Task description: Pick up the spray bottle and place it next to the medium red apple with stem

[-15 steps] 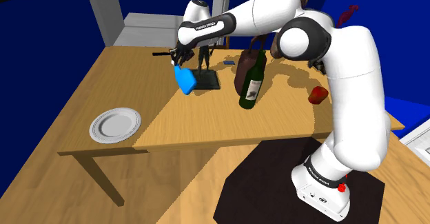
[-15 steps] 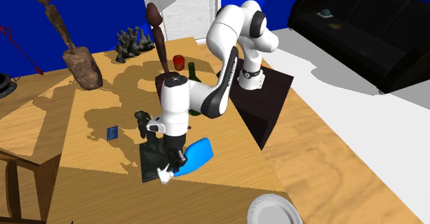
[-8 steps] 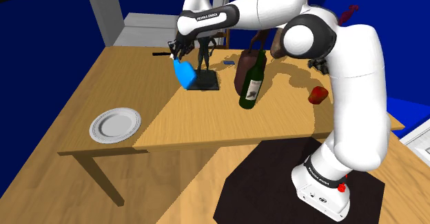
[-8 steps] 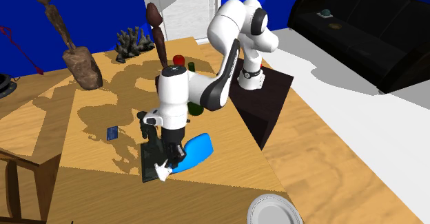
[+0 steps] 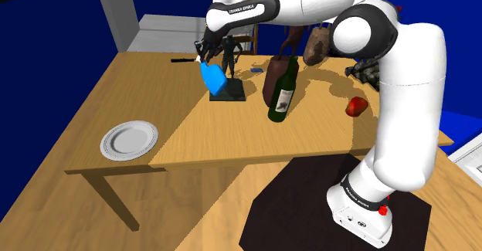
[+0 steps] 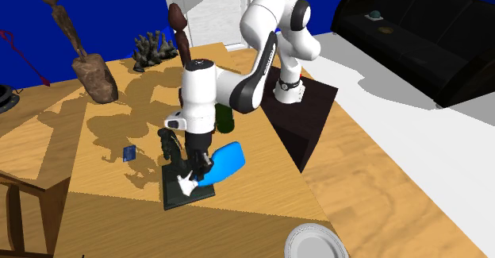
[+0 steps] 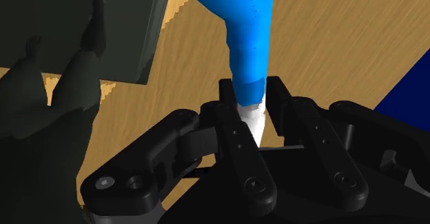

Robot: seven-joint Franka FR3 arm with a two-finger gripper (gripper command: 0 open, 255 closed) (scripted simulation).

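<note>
White rounded arm (image 5: 403, 110), dark joints, white-lettered black forearm band, black screw-studded jaws.

Wooden counter (image 5: 208, 137) has a white plate (image 5: 130, 140) near its front corner and a green bottle (image 5: 283, 91) upright mid-way. Behind that there's a dark slab (image 5: 234, 93) carrying a figurine (image 5: 229, 59), plus a small blue card (image 5: 257, 70). A red apple (image 5: 356, 106) sits toward the shoulder view's right.
</note>
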